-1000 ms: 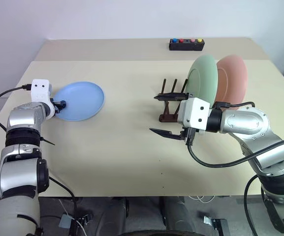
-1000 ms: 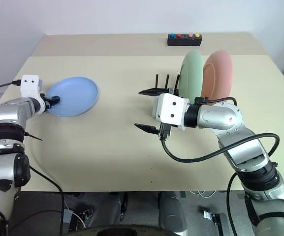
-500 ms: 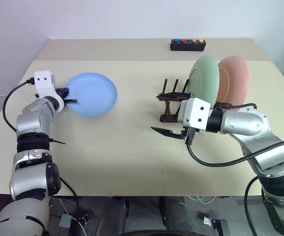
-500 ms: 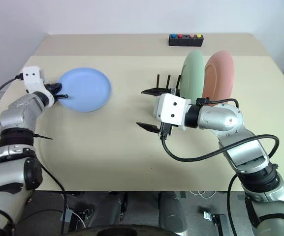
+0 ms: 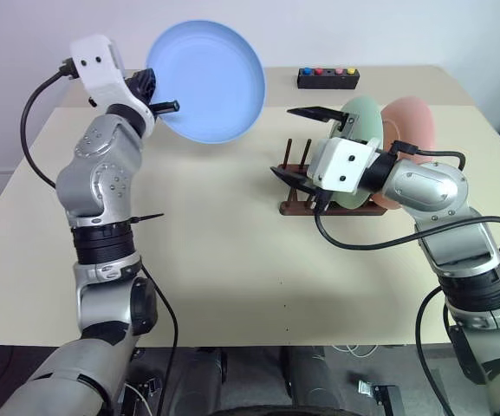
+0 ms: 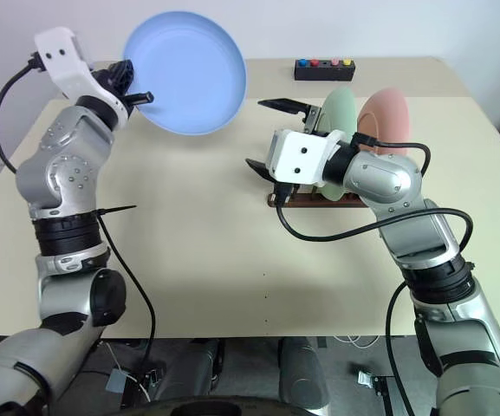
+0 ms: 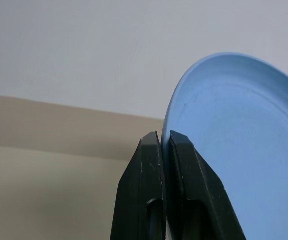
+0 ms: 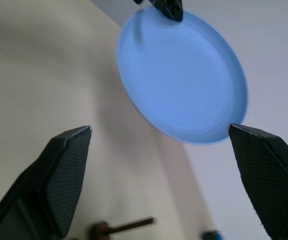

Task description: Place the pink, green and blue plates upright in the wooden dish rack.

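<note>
Upper left of frame: left gripper (image 5: 152,94) clamped on the blue plate (image 5: 208,80) rim, plate held off the table (image 5: 232,260). Right of centre: right gripper (image 5: 306,143) wide, holding nothing, beside the wooden dish rack (image 5: 300,185); green plate (image 5: 360,126) and pink plate (image 5: 410,130) upright there.

The blue plate (image 5: 208,80) has a smooth, matt, plastic-looking surface (as do the green plate (image 5: 360,132) and pink plate (image 5: 412,130)). The dish rack (image 5: 300,198) is dark wood. The table (image 5: 232,251) is matt beige.
</note>
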### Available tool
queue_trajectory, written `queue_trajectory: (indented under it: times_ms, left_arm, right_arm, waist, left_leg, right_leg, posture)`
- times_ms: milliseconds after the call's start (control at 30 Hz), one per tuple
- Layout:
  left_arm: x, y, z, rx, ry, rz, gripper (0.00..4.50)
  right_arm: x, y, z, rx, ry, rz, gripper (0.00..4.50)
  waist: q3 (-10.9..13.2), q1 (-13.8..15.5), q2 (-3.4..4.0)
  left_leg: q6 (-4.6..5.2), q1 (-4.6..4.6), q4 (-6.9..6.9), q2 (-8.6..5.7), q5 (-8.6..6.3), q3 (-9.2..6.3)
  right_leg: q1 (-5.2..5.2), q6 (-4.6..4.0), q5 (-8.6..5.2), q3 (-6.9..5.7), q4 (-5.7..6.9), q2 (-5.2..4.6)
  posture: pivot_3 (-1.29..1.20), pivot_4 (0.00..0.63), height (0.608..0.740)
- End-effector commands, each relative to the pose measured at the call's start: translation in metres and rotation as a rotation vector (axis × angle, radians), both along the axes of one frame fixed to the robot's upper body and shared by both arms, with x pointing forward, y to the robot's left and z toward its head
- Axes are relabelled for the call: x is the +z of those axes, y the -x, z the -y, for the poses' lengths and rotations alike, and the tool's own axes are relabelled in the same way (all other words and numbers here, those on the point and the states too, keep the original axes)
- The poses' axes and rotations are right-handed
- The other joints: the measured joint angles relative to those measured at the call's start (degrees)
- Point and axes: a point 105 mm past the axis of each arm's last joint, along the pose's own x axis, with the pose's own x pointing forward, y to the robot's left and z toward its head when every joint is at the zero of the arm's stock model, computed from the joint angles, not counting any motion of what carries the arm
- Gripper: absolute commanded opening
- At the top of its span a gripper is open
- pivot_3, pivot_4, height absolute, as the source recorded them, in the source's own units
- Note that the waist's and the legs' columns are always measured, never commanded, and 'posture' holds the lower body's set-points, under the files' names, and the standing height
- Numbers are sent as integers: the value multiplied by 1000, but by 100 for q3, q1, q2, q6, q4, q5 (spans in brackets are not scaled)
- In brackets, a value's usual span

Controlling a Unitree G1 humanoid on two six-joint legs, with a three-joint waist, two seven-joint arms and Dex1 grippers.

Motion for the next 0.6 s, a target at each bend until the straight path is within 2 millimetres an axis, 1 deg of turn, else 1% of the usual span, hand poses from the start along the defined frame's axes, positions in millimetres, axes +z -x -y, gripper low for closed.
queue_trajectory:
  times_ms: [33, 100, 167, 233, 333, 467, 567, 600]
  left_arm:
    - [32, 16, 27, -35, -21, 86, 90]
    - [39, 20, 38, -37, -47, 108, 90]
    - [44, 23, 45, -44, -54, 121, 90]
    - [45, 24, 49, -51, -61, 127, 90]
    - [46, 31, 70, -104, -97, 143, 90]
    - [46, 37, 83, -146, -88, 144, 90]
    - [45, 39, 88, -165, -79, 141, 0]
    - [45, 40, 89, -168, -82, 140, 0]
  right_arm:
    - [17, 3, -5, 9, 24, 140, 4485]
    - [16, 1, -7, 9, 57, 171, 4485]
    - [14, 0, -9, 10, 72, 185, 4485]
    - [13, -1, -10, 10, 77, 192, 4485]
    - [5, -8, -12, -16, 119, 214, 4485]
    - [1, -16, -13, -40, 130, 221, 4485]
    - [-3, -21, -14, -52, 147, 220, 3701]
    - [-5, -22, -13, -53, 157, 219, 3233]
  waist:
    - [1, 1, -2]
    - [2, -5, -3]
    - [2, -13, -3]
    - [2, -20, -2]
    - [2, -12, -3]
    - [2, 1, -3]
    - [2, -6, -4]
    - [2, -9, -3]
  left_leg:
    - [0, 0, 0, 0, 0, 1]
    - [-1, 0, 0, 0, 1, 0]
    - [-2, 0, -1, 0, 1, 1]
    - [-3, 1, -3, 0, 2, 1]
    - [-5, 1, -2, 0, 3, 2]
    - [-5, 0, -1, 0, 3, 2]
    - [-6, 1, -2, -1, 3, 2]
    - [-6, 1, -2, 0, 3, 2]
  right_leg:
    - [0, 0, 0, 1, 0, 0]
    - [0, 0, 0, 1, -1, 0]
    - [0, 0, 0, 1, -1, 1]
    - [0, 0, 0, 1, -2, 1]
    - [1, 0, 0, 1, -2, 1]
    - [1, 0, 0, 1, -3, 1]
    - [2, 0, 0, 2, -4, 1]
    - [2, 0, 0, 2, -4, 2]
  posture:
    - [0, 150, 740]
    - [0, 150, 740]
    - [0, 150, 740]
    - [0, 150, 740]
    - [0, 150, 740]
    - [0, 150, 740]
    - [0, 150, 740]
    - [0, 150, 740]
